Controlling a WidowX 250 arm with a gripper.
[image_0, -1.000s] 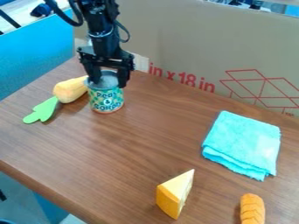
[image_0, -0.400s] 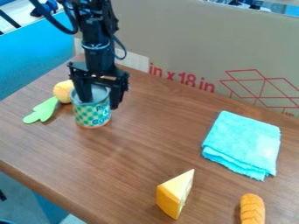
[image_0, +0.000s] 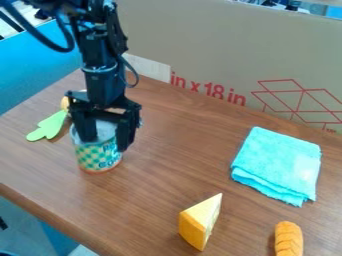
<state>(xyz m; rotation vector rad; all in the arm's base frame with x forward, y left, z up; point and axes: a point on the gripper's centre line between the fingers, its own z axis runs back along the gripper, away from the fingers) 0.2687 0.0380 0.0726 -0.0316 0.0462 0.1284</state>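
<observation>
A brown wood-grain counter (image_0: 180, 165) spread across most of the scene. Along its far side stood a broad tan cardboard panel (image_0: 220, 55), with red lettering and a red line drawing on its face. A bright blue flat panel (image_0: 33, 67) stood past the far left edge of the counter.

The black jointed robot arm (image_0: 100, 65) came down from the far left, a dark cable looping beside it. At the right lay a turquoise cloth (image_0: 277, 162), folded into a thick square, well apart from the arm.

The black two-finger tool (image_0: 105, 145) hung over the left part of the counter, pointing down. Its fingers straddled the rim, one inside and one outside, of a round can (image_0: 99, 155) with a teal-and-yellow checkered label; whether they gripped it firmly, I cannot tell. The can was on the left, beneath the tool.

Just beyond the can, farther left, lay a yellow toy vegetable with a flat green leafy top (image_0: 48, 126), its yellow part mostly hidden. A yellow toy cheese wedge (image_0: 197, 225) with a pale top was near the middle of the near side. At the near right lay a ridged orange oblong piece (image_0: 288, 240).
</observation>
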